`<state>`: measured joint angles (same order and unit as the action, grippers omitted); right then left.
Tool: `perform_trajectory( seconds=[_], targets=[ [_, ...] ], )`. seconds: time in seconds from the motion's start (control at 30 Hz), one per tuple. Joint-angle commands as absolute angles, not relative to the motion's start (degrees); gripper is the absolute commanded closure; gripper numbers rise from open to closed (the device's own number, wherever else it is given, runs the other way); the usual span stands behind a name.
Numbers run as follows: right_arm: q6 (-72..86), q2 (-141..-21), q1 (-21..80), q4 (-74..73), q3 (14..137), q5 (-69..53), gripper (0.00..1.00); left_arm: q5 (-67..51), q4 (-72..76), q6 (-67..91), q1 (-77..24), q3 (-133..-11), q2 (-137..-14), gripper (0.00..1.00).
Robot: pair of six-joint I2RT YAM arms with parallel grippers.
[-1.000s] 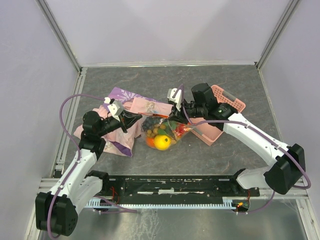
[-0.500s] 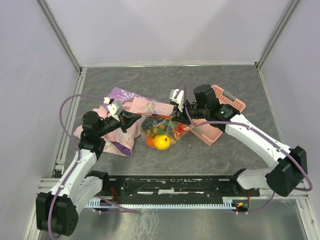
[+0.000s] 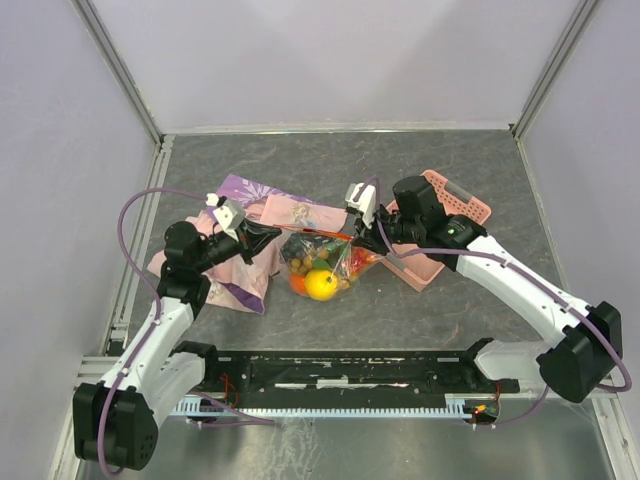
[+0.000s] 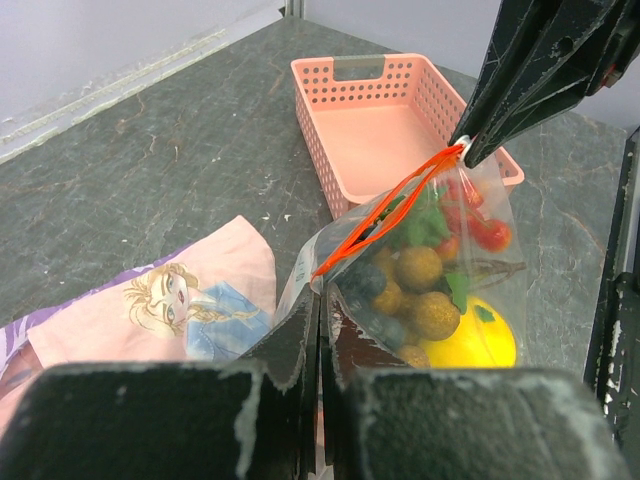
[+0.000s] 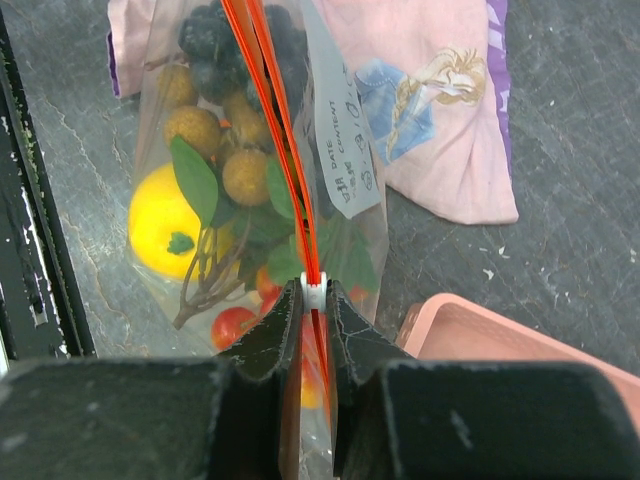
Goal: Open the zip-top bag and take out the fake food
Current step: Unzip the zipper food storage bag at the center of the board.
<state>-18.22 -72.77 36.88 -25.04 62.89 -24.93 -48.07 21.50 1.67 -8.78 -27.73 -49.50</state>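
The zip-top bag [image 3: 320,262] hangs stretched between the two arms near the middle of the table [image 3: 400,320], its bottom resting on or just above the dark surface; which of the two cannot be told. The left pincer [image 3: 272,234] is at the bag's 9 o'clock, jaws closed on the clear plastic of that end of the mouth. The left wrist view shows the two fingers pressed together with the film caught between them [image 4: 320,312]. The right pincer [image 3: 356,236] is at the bag's 2 o'clock and is closed on the zip's slider, short of the other end of the mouth. Seen from its own wrist, the fingertips [image 5: 290,325] pinch the small white slider, and the zip strip [image 5: 272,130] runs on past it. That orange-red strip runs taut and straight from one pincer to the other, its two sides lying close together. The fake food [image 3: 318,272] is all inside the bag: a yellow fruit [image 5: 165,222] lowest, with tan-brown balls, dark purple grapes, green leaves and small red fruits. A pink perforated basket [image 3: 462,206] sits at the bag's 3 o'clock, behind the right wrist. A pink-purple patterned cloth [image 3: 292,211] lies at 10 o'clock, under the left arm.
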Motion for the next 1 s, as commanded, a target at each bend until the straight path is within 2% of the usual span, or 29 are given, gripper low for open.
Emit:
perform_trajectory(
  seconds=[0.0,0.97],
  targets=[
    [-16.2,-69.6,36.0,-25.4,62.1,-20.7,0.98,-45.9,24.8,4.2,-7.8,-28.1,-49.6,0.97],
    [-10.0,-61.9,35.2,-29.6,55.9,-7.8,0.96,-45.1,24.8,4.8,-6.2,-28.0,-50.2,0.97]
  ],
)
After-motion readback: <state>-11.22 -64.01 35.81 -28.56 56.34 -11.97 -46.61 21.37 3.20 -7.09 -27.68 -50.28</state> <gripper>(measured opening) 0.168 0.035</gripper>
